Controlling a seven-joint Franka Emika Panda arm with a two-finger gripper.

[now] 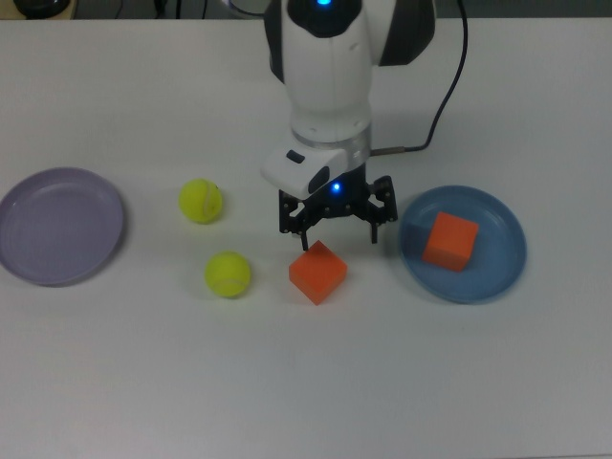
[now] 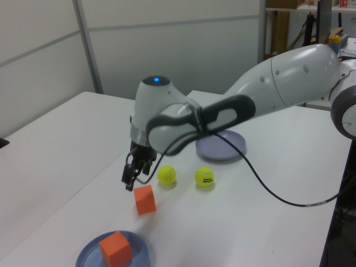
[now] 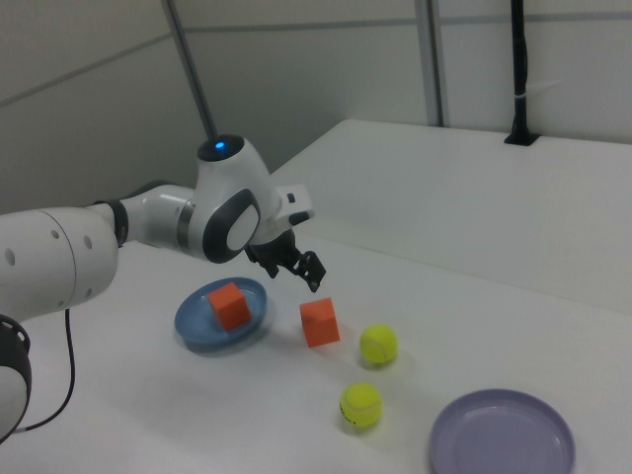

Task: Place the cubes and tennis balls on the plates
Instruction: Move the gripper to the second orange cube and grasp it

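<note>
My jaws are spread wide and hold nothing; my gripper [image 1: 337, 228] hangs just above the loose cube [image 1: 317, 272]. The other cube [image 1: 450, 241] sits on the blue plate [image 1: 502, 273] beside me.

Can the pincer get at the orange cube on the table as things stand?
Probably yes. The pincer hovers open just above the loose cube, nothing lies between them, and the nearest tennis ball and the blue plate sit well clear to either side in the top view.
</note>
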